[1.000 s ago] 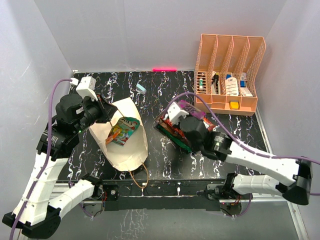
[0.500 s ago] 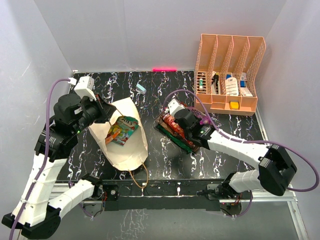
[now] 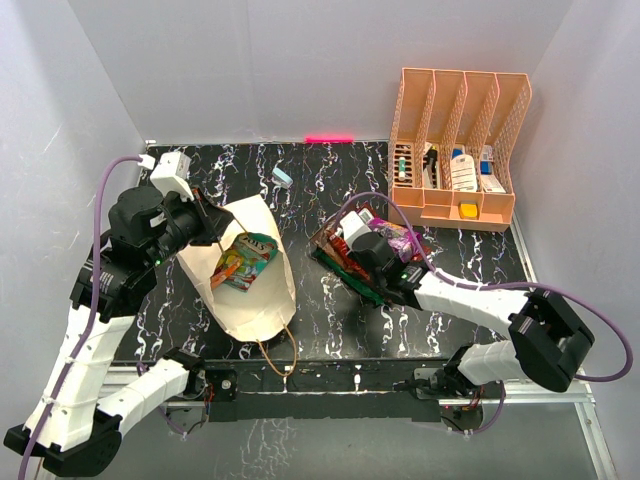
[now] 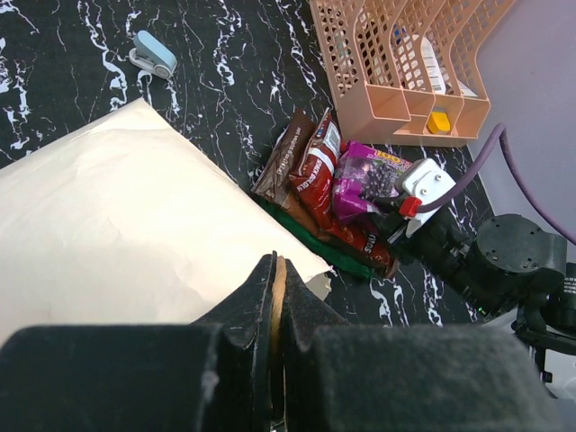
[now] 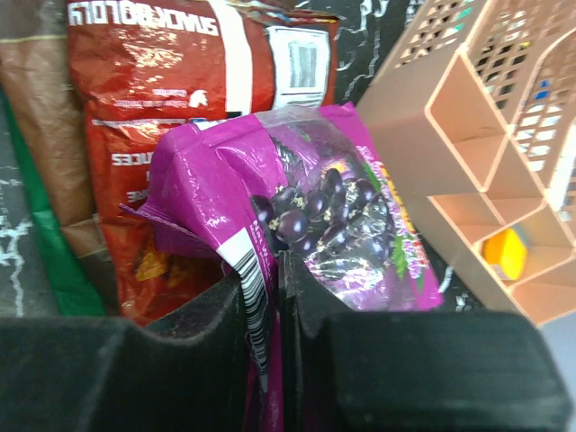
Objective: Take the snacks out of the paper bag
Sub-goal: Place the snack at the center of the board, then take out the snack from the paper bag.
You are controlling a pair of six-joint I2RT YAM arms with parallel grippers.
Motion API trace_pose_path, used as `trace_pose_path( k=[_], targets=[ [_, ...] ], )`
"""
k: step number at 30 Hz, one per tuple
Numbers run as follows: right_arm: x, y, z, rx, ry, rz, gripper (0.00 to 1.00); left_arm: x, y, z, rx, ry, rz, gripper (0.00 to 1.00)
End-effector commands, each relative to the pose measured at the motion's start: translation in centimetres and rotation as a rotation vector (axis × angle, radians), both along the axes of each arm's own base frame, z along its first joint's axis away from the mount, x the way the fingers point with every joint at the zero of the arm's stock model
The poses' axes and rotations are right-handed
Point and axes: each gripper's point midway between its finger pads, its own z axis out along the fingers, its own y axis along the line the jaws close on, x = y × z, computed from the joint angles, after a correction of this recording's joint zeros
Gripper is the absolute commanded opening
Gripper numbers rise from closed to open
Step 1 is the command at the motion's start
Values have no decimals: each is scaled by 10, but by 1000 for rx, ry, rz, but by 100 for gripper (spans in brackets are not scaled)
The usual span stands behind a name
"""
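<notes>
The left gripper (image 4: pixel 275 270) has its dark fingers pinched together on the thin handle of the large tan kraft paper bag (image 4: pixel 117 225). The bag lies matte and creased on the black, white-veined tabletop (image 3: pixel 330 315). Through the bag's gaping mouth a glossy teal-and-green foil packet (image 3: pixel 246 260) shows. The right gripper (image 5: pixel 274 270) is clamped on a crinkled purple foil packet printed with dark grapes (image 5: pixel 346 211). That one overlaps a shiny, flat red-brown foil packet (image 5: pixel 180 76), with a dark green packet's edge (image 4: pixel 306 236) peeking out beneath. This pile sits outside the bag, between it and the perforated orange plastic rack (image 3: pixel 460 120). A tiny light-blue block (image 4: pixel 153 56) lies beyond the bag.
</notes>
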Motion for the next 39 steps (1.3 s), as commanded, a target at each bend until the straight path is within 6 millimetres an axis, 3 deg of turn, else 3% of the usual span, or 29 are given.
trace_pose_path(
  k=[1, 5, 10, 15, 18, 24, 26, 29, 35, 39],
  targets=[
    [-8, 22, -15, 150, 72, 13, 33, 1, -4, 11, -18, -36, -19, 0],
    [-12, 20, -8, 161, 86, 8, 53, 0, -3, 14, -15, -38, -17, 0],
    [-24, 31, 51, 282, 38, 112, 73, -1, 0, 13, -6, -44, -12, 0],
    [-63, 65, 106, 401, -38, 489, 79, -2, -4, 12, -20, -50, -26, 0],
    [-93, 87, 122, 444, -45, 716, 78, -1, -3, 11, -17, -43, -23, 0],
    [-165, 161, 150, 449, -153, 1093, 78, -4, 1, 12, -10, -50, -12, 0],
    [-177, 185, 154, 400, -219, 1144, 79, -6, 1, 13, -15, -49, -14, 0],
    [-180, 217, 155, 297, -304, 1208, 79, -7, 1, 13, -16, -47, -15, 0],
    [-151, 268, 162, 180, -463, 1211, 76, -10, 0, 16, -27, -53, -22, 0],
    [-126, 295, 144, 79, -525, 1188, 76, -12, -5, 17, -42, -47, -46, 0]
  ],
)
